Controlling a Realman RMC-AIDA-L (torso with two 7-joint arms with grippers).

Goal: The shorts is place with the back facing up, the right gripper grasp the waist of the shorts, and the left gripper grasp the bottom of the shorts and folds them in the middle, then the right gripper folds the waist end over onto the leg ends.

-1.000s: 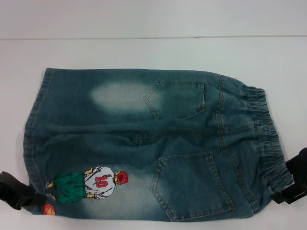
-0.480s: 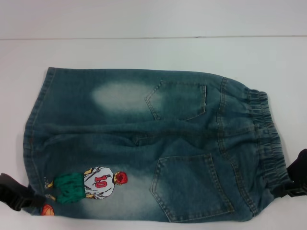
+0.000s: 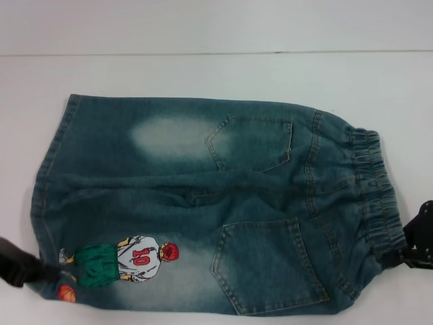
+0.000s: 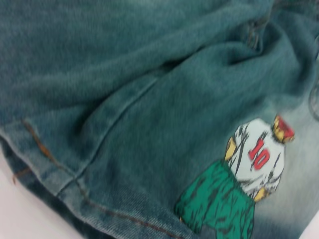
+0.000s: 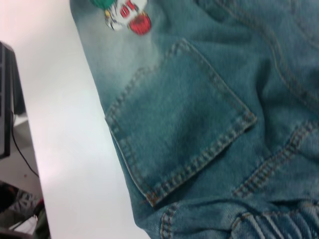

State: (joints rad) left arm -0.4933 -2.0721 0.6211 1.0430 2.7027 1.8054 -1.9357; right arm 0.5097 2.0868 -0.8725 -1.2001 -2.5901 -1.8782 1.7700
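At the left edge of the head view, the left pincer (image 3: 20, 267) reaches in low over the white table (image 3: 203, 71) toward the near corner of the leg ends (image 3: 42, 203), just beside the small orange ball print (image 3: 66, 293). Only a dark stub of it shows, but its prongs are closed and it has hold of the hem. Its wrist camera looks closely down on the stitched hem and the cartoon player (image 4: 249, 169), which suggests the arm is angled low and close to the cloth.

Across the middle, the shorts (image 3: 203, 203) lie flat on the table, back up, both patch pockets showing, legs toward the robot's left and waist toward its right. No fold has been made yet.

Farther right, the right pincer (image 3: 419, 237) sits at the near end of the waist (image 3: 375, 189), against the gathered elastic; again only part of it is in view, and I cannot tell how its prongs stand. Its wrist camera looks across the near pocket (image 5: 179, 119) and the table edge.

I judge the step in hand to be the opening one: both arms settling onto the near long edge. The next move calls for a firm grip at the waistband too, then a lift together to carry that edge over onto the far one.
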